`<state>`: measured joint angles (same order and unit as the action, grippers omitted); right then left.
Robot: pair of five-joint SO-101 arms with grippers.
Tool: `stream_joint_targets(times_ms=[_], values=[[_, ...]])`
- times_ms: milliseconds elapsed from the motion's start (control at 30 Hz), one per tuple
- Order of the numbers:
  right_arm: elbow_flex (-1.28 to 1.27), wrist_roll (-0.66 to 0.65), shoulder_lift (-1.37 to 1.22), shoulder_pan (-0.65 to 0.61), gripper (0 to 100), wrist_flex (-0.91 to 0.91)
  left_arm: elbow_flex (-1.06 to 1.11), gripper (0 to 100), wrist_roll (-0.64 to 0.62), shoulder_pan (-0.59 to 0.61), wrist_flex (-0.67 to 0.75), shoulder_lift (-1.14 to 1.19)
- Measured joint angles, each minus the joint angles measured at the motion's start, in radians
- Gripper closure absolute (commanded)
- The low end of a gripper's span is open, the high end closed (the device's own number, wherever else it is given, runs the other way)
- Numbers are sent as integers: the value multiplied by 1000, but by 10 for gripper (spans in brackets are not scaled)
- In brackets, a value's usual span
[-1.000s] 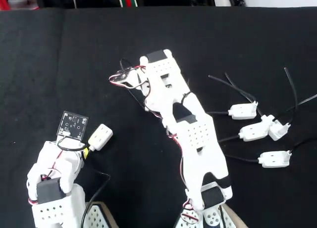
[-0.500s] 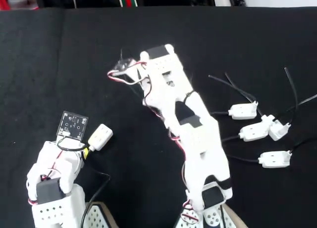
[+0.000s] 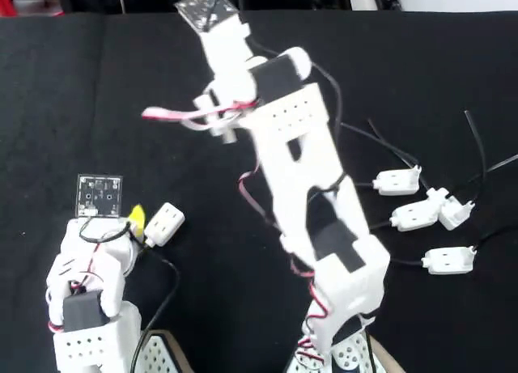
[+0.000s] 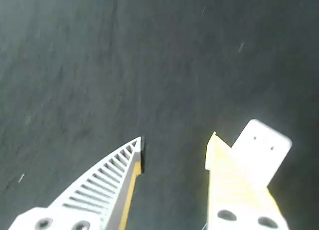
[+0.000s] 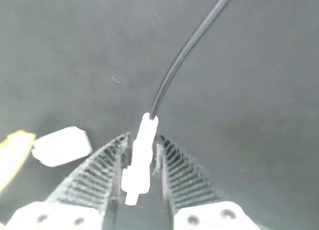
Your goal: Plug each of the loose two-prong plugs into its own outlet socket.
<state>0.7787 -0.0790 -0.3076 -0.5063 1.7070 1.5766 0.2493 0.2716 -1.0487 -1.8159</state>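
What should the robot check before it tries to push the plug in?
1. Plug held firmly: ok. The right gripper is shut on the plug.
2. Socket found: ok. A white socket lies on the table near the left gripper.
3. Socket held steady: not ok. The left gripper is open and the socket sits beside one finger, not between the two.
4. Cable free: cannot tell. The black cable runs away from the plug, but its far end is out of the picture.
5. Prongs lined up with the socket holes: not ok. The prongs show, but they are still away from the socket.
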Motion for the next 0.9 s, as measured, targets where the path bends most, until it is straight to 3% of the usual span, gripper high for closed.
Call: stream_joint_targets(times_ms=[200, 333, 900], values=[[0, 270, 68, -173, 987, 0, 0, 791, -57, -198, 184, 0], [2, 404, 114, -213, 987, 6, -5, 791, -126, -239, 255, 0], [2, 420, 127, -213, 987, 15, -230, 791, -585, -255, 104, -6]])
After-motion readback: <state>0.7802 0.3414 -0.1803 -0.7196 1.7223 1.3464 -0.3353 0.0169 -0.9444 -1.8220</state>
